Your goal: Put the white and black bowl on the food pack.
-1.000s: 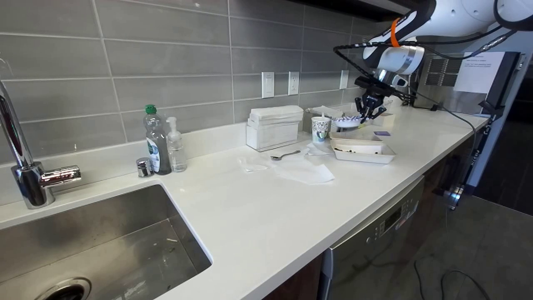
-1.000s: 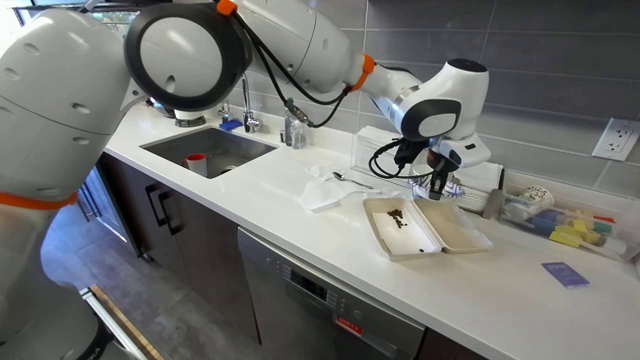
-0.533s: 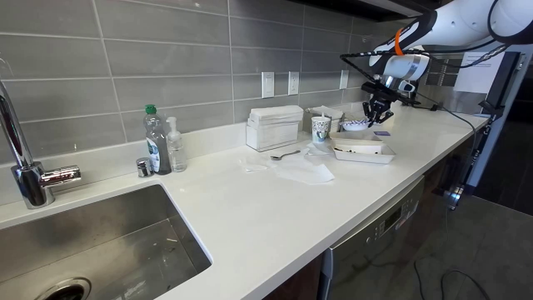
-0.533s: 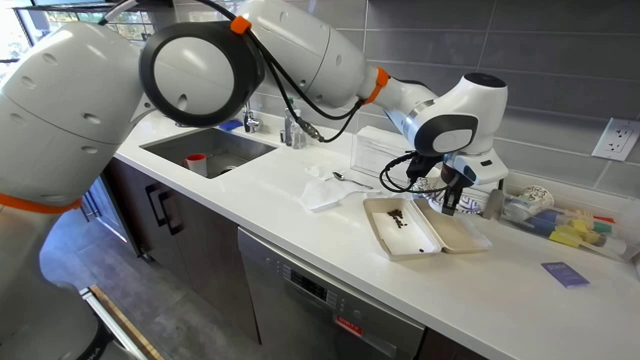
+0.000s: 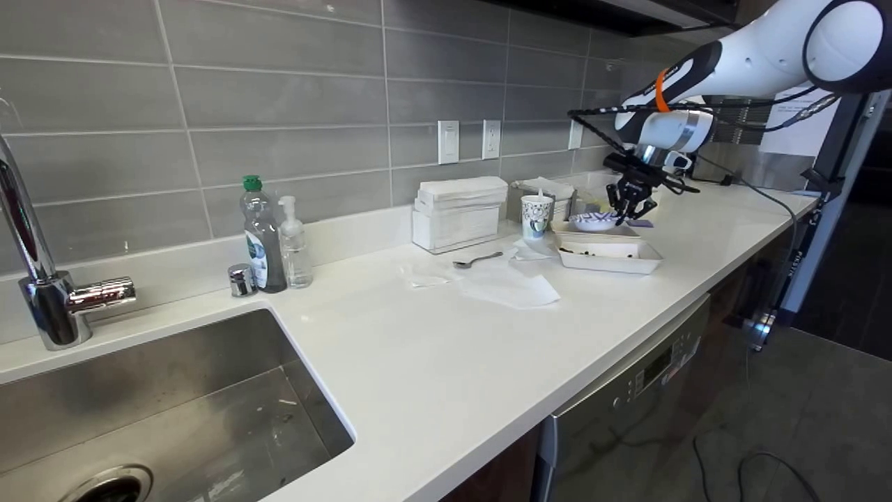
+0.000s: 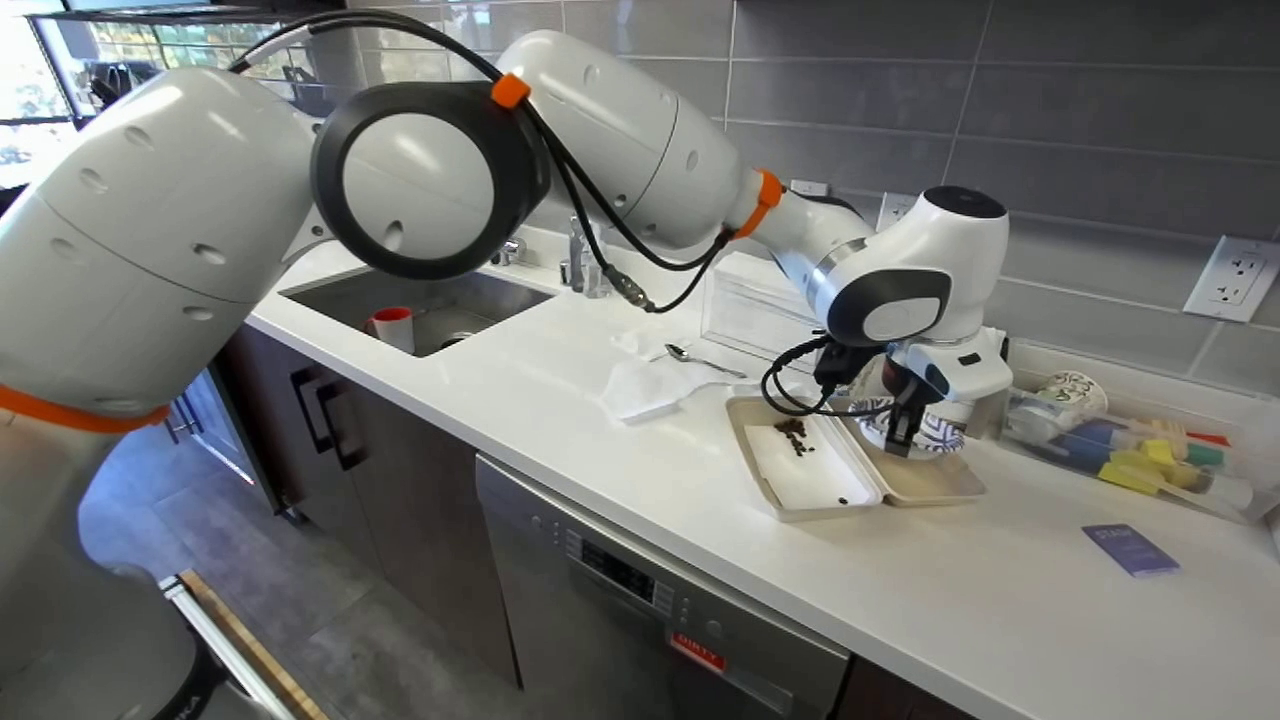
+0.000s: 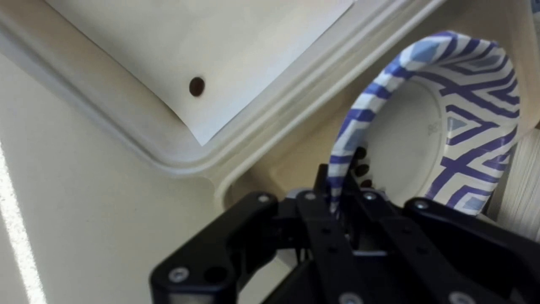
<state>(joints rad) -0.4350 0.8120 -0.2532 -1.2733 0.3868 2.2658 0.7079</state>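
The white and black bowl shows in both exterior views [image 5: 591, 222] [image 6: 942, 434] and the wrist view [image 7: 405, 135], white with dark blue-purple stripes and several dark bits inside. My gripper [image 7: 337, 181] is shut on its rim, one finger inside and one outside; it also shows in both exterior views [image 5: 628, 215] [image 6: 902, 445]. The food pack [image 6: 925, 483], an open two-part tray, lies on the counter; it shows in both exterior views [image 5: 606, 263] and the wrist view [image 7: 291, 114]. The bowl is over its lid half; I cannot tell whether they touch.
Dark bits lie on white paper in the pack's other half. A patterned cup [image 5: 536, 217], a napkin box [image 5: 460, 217], a spoon [image 5: 478, 260] and crumpled napkins [image 5: 509, 287] are near it. A clear bin [image 6: 1140, 450] and a purple card [image 6: 1130, 550] lie beyond.
The gripper has carried the bowl sideways, away from the sink, then straight down over the lid half of the food pack. The pack has not moved.
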